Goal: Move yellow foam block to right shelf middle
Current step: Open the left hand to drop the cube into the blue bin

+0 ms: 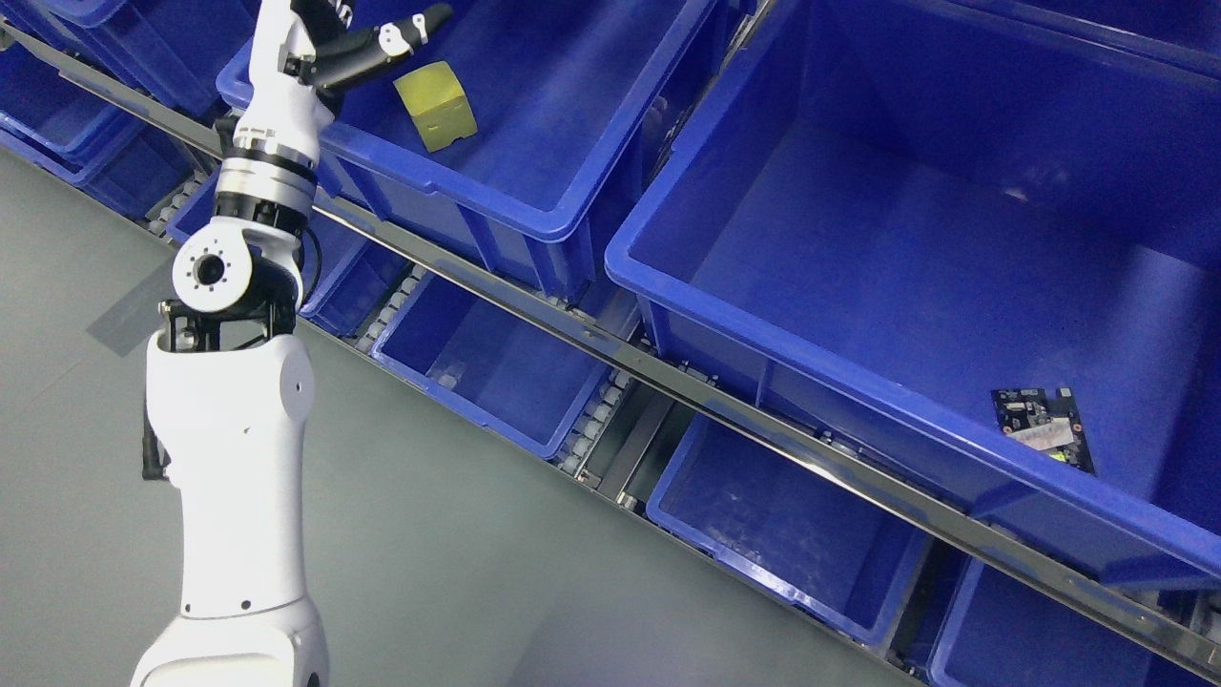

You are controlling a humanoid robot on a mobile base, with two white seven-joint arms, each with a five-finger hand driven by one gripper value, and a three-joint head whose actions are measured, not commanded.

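In the upper-left blue bin (pixel 572 224), toward eleven o'clock in the head view, the yellow foam block (pixel 436 106) lies tilted on the bin floor, free of any grip, a pale chunky cube with soft edges and a couple of small dark marks on its front face. Just beside it, at its ten o'clock, the left hand (pixel 367 48) hovers over the bin with its dark fingers (pixel 420 27) spread apart and holding nothing; whether a fingertip brushes the block cannot be told. The white left arm (pixel 234 420) rises from seven o'clock, crossing the bin's near rim. At four o'clock from the block stands a larger blue bin (pixel 820 367) holding only a small circuit board (pixel 1043 427) near its front corner; lower bins (pixel 496 367) sit beneath the metal rail (pixel 668 377). The scene fits a hand about to close on the block or one just opened off it. Any grasp would do best squeezing two opposite faces squarely, gently enough not to crush the foam, and lifting clear of the rim.
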